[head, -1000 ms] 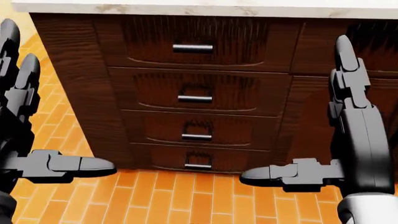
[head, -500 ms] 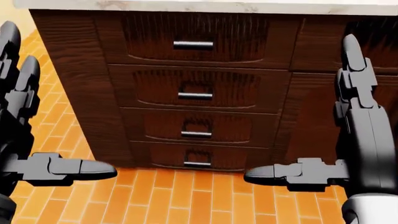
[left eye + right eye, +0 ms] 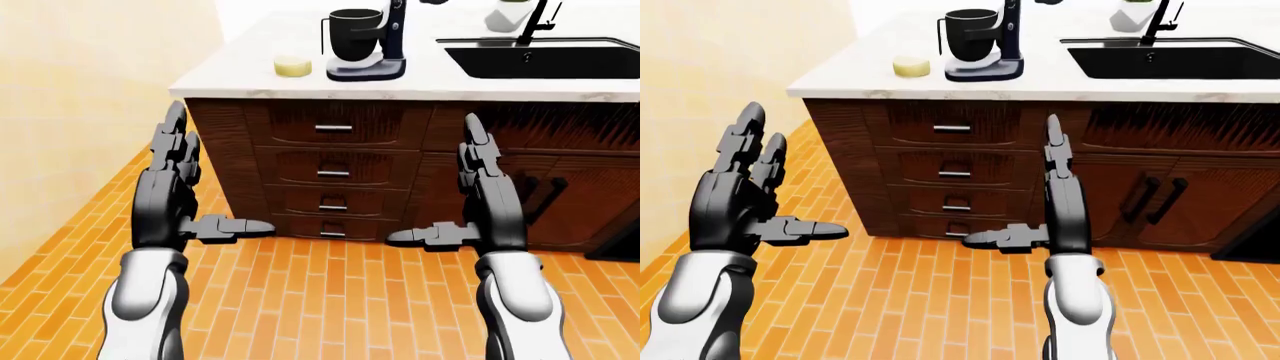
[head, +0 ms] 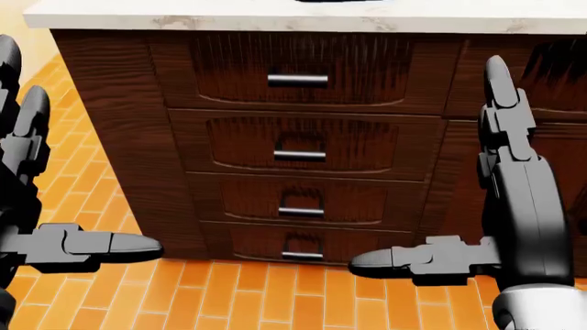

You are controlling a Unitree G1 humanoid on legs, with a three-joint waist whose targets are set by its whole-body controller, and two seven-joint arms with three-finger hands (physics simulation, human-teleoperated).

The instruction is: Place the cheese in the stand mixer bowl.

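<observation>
Drawers (image 4: 298, 148) sit lower in my head view now; the camera has shifted. Both my hands, left (image 3: 165, 202) and right (image 3: 490, 206), hang empty with fingers spread. Cheese (image 3: 293, 66) lies on the tabletop (image 3: 240, 75) beside the mixer bowl (image 3: 355, 34).

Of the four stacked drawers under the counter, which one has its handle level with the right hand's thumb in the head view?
The bottom drawer. Its handle sits at about the height of the right hand's sideways thumb; the three drawers above it have handles clearly higher in the view.

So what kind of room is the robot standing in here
Most likely a home kitchen: a black sink with a faucet set in a pale counter, a stand mixer on it, and dark wood drawers below.
</observation>
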